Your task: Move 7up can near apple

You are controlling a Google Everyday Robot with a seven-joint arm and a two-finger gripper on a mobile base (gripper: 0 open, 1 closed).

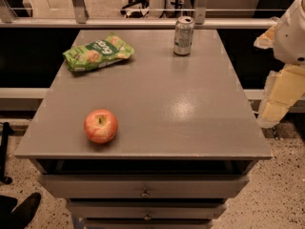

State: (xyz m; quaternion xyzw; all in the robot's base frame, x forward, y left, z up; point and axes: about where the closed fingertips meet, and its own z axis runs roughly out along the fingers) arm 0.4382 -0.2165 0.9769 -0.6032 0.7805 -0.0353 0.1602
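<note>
The 7up can [184, 36] is standing upright at the far side of the grey table [190, 109], a little right of the middle and close to the far edge. Its long axis is running straight up, with the pull-tab top facing the ceiling and the printed side facing the camera. Nothing is touching it, and bare tabletop is lying open in front of it and to its right, up to the right edge.

The apple [100, 126] is sitting well apart from the can, at the front left of the table near the front edge, with its stem dimple pointing up. The broad stretch of tabletop between can and apple is lying free along the diagonal.

A green snack bag [97, 52] is lying flat at the far left, its long axis running roughly left to right and tilting slightly, off to the left of that diagonal and close to the left edge.

The gripper [279, 104] is hanging off the table's right side, beyond the right edge and well away from the can; it is wide open.

Below the front edge, drawers [143, 187] are showing, and a rail [143, 23] is running just behind the far edge.
</note>
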